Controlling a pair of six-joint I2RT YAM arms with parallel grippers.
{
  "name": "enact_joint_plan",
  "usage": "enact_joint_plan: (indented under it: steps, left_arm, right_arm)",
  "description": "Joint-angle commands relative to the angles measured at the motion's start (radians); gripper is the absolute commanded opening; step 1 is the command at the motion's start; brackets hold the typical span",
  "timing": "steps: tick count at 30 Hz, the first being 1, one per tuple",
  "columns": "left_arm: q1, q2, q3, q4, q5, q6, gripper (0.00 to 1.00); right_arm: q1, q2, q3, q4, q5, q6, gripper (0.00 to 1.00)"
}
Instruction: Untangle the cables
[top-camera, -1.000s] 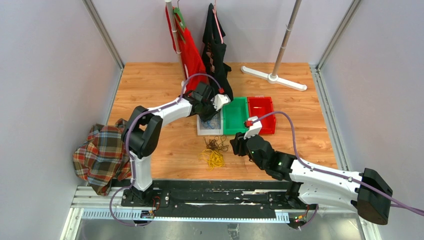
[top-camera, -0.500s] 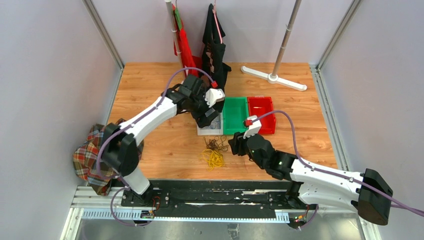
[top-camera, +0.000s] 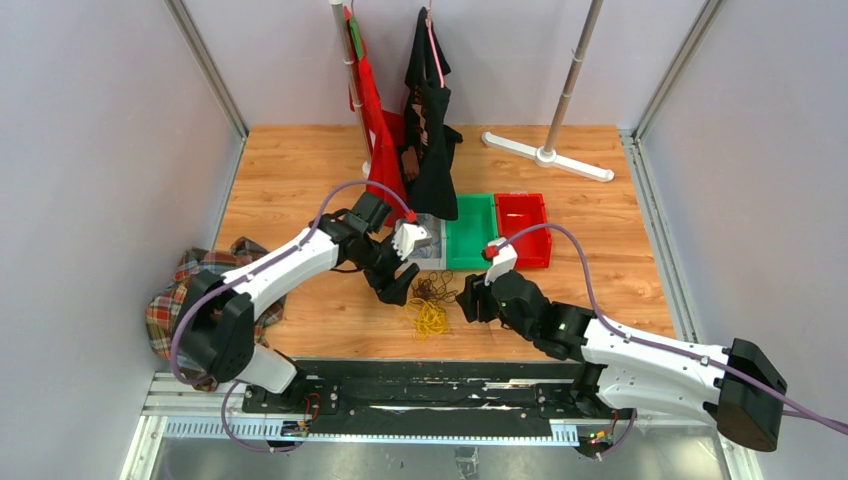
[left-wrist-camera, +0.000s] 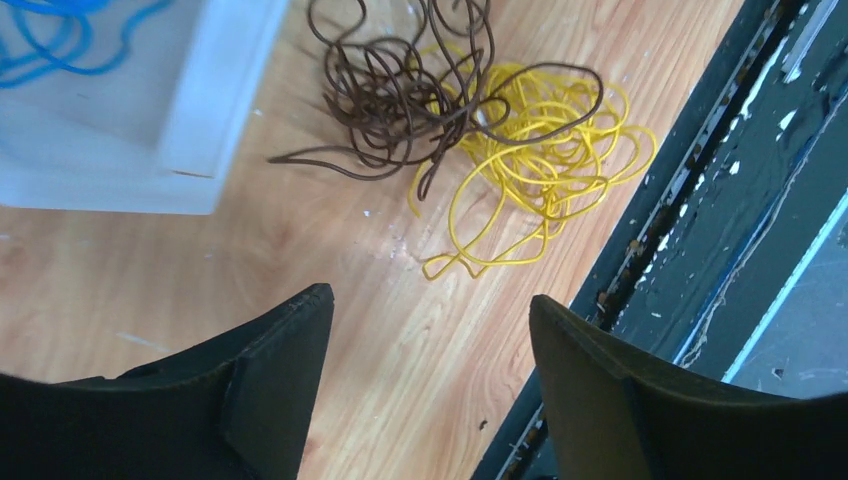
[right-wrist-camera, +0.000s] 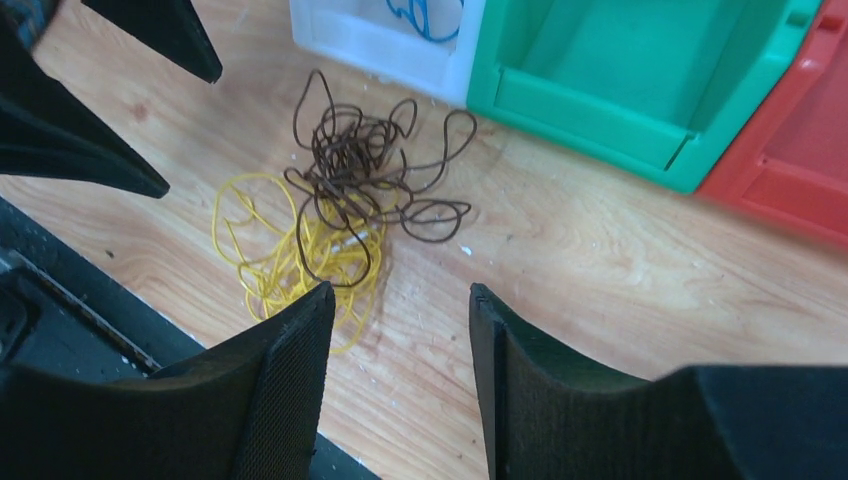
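- The dark brown thin-wire bundle (right-wrist-camera: 360, 170) is lying on the wooden tabletop (right-wrist-camera: 600, 260), overlapping the yellow thin-wire bundle (right-wrist-camera: 330, 255). How the strands are interlocking is hard to make out.
- The blue wire (right-wrist-camera: 425, 15) is sitting in the white plastic bin (right-wrist-camera: 380, 45), cut off at the frame edge.
- The left gripper (left-wrist-camera: 425, 340) is hovering beside the bundles, jaws spread wide, gripping nothing.
- The right gripper (right-wrist-camera: 397, 310) is hovering opposite, jaws parted, gripping nothing.
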Motion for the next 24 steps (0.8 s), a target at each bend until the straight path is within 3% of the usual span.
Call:
enact_joint_plan:
  steps: [1, 7, 10, 13, 18, 20, 24]
  left_arm:
    - [-0.013, 0.060, -0.031, 0.065, 0.053, -0.026, 0.75]
    - [-0.017, 0.167, -0.013, 0.111, 0.135, -0.115, 0.73]
    - [-0.021, 0.184, -0.011, 0.122, 0.146, -0.135, 0.68]
    - [-0.021, 0.194, -0.015, 0.124, 0.130, -0.143, 0.50]
    - [-0.021, 0.153, 0.019, 0.070, 0.103, -0.134, 0.05]
    - [-0.021, 0.115, 0.058, 0.007, 0.084, -0.094, 0.01]
    - [-0.021, 0.025, 0.138, -0.116, 0.048, -0.006, 0.01]
  right_arm:
    - [-0.008, 0.011, 0.037, -0.095, -0.063, 0.014, 0.51]
    - [-0.008, 0.008, 0.005, -0.071, -0.069, 0.029, 0.50]
    - [-0.007, 0.007, -0.009, -0.054, -0.065, 0.028, 0.49]
    - [-0.007, 0.009, -0.015, -0.026, -0.057, 0.023, 0.47]
    - [-0.008, 0.029, -0.003, 0.016, -0.068, 0.007, 0.46]
    - [-0.007, 0.038, 0.014, 0.036, -0.081, -0.007, 0.47]
    - [-0.008, 0.067, 0.059, 0.081, -0.130, -0.039, 0.53]
